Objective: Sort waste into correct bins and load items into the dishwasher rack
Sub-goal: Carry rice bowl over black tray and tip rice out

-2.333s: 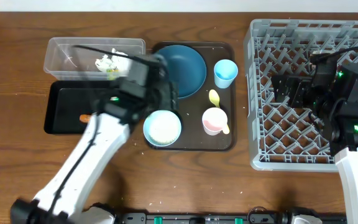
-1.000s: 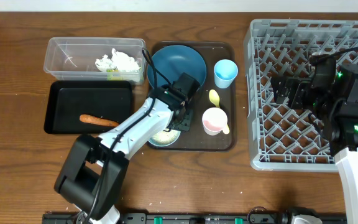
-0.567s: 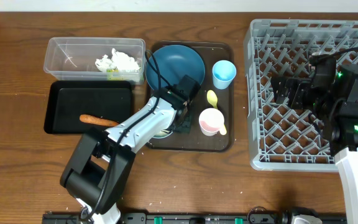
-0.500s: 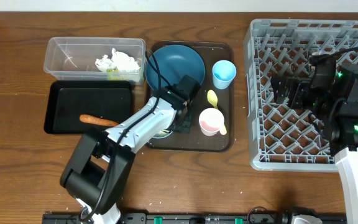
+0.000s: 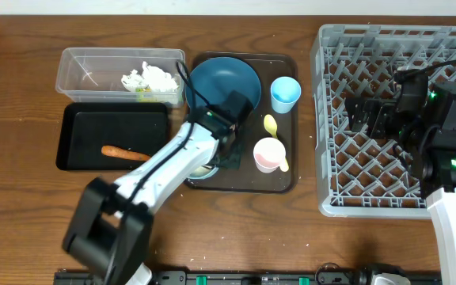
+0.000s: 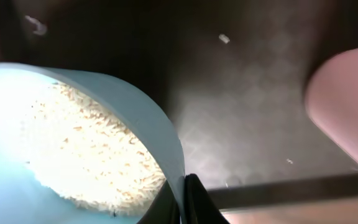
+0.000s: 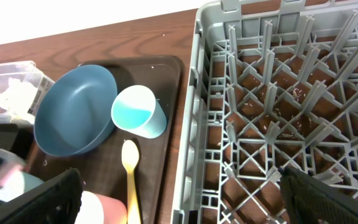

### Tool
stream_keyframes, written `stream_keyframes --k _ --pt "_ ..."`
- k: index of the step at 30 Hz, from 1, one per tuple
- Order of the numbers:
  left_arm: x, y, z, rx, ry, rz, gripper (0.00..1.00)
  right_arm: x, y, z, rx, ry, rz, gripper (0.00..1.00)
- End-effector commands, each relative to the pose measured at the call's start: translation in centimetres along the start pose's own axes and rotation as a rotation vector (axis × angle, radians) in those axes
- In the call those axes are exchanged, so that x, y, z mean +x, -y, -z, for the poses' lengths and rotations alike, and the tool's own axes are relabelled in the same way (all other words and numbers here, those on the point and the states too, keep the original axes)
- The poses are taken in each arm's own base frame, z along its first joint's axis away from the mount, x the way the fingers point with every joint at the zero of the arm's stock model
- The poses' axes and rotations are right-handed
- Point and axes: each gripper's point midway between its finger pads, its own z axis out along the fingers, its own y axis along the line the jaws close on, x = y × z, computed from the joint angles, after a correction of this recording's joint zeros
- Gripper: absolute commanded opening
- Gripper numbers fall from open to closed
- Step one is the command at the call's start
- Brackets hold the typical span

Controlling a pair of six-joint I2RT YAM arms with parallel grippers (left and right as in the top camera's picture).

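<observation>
My left gripper (image 5: 222, 153) is shut on the rim of the light blue bowl (image 5: 199, 171), which stands on the brown serving tray (image 5: 244, 182). The left wrist view shows both fingertips pinching the light blue wall (image 6: 166, 137), with white rice (image 6: 86, 149) heaped inside. The dark blue plate (image 5: 224, 87), light blue cup (image 5: 285, 93), yellow spoon (image 5: 271, 125) and pink cup (image 5: 269, 154) share that tray. My right gripper (image 7: 191, 199) hangs open over the grey dishwasher rack (image 5: 394, 47), holding nothing.
The clear tub (image 5: 85, 67) at the back left holds white napkins (image 5: 150, 77) and a small yellow-green wrapper (image 5: 143, 93). In front of it, the black tray (image 5: 93, 127) holds an orange carrot stick (image 5: 125, 153). Bare wooden table lies along the front.
The left gripper's jaws have closed on the bowl's rim, and the left arm has shifted a little. The right arm has not moved.
</observation>
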Motion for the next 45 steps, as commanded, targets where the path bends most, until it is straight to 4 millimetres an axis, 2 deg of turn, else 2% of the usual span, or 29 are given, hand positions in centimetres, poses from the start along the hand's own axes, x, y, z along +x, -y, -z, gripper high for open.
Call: stream_keyframes --k 1,4,7,14,18,24,32,35,40,45 --pt "-2.1 -0.2 4.9 0.067 0.121 0.062 0.06 -0.7 -0.2 0.3 -0.002 0.015 0.011 0.99" --pt "-2.3 -1.8 7.0 0.116 0.149 0.123 0.06 -0.7 -0.2 0.3 -0.002 0.015 0.011 0.99" --pt "-2.5 -4.7 8.3 0.132 0.162 0.211 0.06 -0.7 -0.2 0.3 -0.002 0.017 0.012 0.99" --pt "-3.6 -11.6 8.0 0.255 0.152 0.354 0.06 -0.8 -0.2 0.3 -0.002 0.018 0.012 0.99" --pt "-4.6 -14.2 7.7 0.417 0.17 0.4 0.06 -0.8 -0.2 0.3 -0.002 0.018 0.012 0.99" --pt "-6.7 -15.5 7.5 0.751 0.237 0.394 0.06 -0.8 -0.2 0.3 -0.002 0.018 0.012 0.99" --pt "-7.4 -16.8 4.8 1.002 0.206 0.494 0.06 -0.6 -0.2 0.3 -0.001 0.013 0.011 0.99" --pt "-7.6 -17.3 5.3 1.093 0.223 0.528 0.06 -0.6 -0.2 0.3 -0.001 0.013 0.011 0.99" --pt "-8.1 -18.6 7.7 1.231 0.299 0.561 0.06 -0.6 -0.2 0.3 -0.001 0.012 0.01 0.99" --pt "-8.0 -20.2 8.6 1.267 0.344 0.593 0.06 -0.6 -0.2 0.3 -0.001 0.012 0.01 0.99"
